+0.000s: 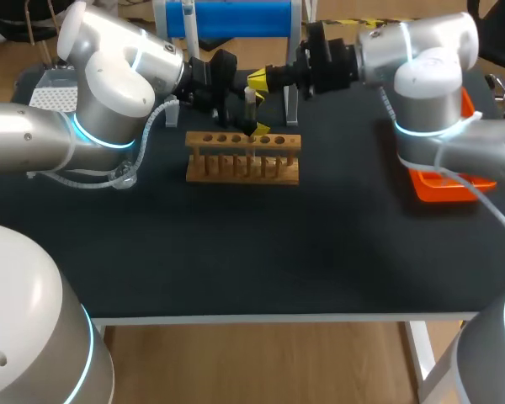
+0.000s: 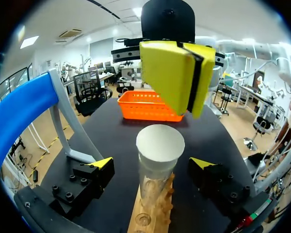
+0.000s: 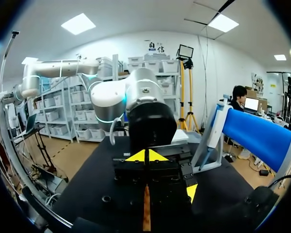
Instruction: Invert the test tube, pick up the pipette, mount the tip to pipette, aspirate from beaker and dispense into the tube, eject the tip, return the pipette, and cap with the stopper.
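Left gripper (image 2: 152, 164) stood released either side of the tube (image 2: 160, 145) in the rack (image 1: 242, 160); right gripper (image 2: 185, 90), clenched, hung just above it.

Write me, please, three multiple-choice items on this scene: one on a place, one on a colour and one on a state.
1. Where on the table is the orange basket?
A. At the robot's right side
B. At the robot's left side
C. At the front edge, in the middle

2. What colour is the roll behind the wooden rack?
A. Red
B. Blue
C. Green

3. How is the left gripper?
A. Shut on the tube
B. Open, a finger on each side of the tube
C. Shut, holding nothing

Answers: 1 A, the head view shows it at the right edge. 2 B, it is plainly blue. 3 B, both yellow tips stand clear of the tube.
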Motion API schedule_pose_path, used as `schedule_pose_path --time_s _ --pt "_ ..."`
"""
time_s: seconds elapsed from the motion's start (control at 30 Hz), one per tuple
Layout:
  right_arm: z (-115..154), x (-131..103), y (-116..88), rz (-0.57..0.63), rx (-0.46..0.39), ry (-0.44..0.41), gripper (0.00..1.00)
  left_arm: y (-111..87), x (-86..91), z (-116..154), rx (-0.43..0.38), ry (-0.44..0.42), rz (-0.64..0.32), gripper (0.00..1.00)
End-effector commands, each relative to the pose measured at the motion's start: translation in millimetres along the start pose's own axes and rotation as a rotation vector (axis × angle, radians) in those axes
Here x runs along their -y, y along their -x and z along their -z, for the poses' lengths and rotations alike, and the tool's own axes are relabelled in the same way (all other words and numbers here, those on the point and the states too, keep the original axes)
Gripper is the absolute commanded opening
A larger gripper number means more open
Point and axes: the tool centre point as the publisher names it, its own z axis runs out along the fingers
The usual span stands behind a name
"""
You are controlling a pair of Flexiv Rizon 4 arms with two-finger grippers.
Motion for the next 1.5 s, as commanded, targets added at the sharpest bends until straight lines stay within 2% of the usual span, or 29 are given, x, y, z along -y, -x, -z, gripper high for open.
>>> schedule_pose_path --time_s 0.03,1.1,1.33,1.5 --pt "-1 2 5 -0.004 -0.011 0.003 0.00 0.9 0.8 0 -0.003 0.004 0.001 1.00" --pt "-10 29 10 -0.065 -0.020 -0.018 0.00 0.9 0.8 0 -0.003 0.004 0.001 1.00" --pt "-7 20 11 -0.064 -0.023 0.019 0.00 0.9 0.8 0 -0.003 0.004 0.001 1.00" --pt "-2 5 10 -0.036 -0.021 0.041 0.00 0.9 0.8 0 -0.003 0.004 0.001 1.00"
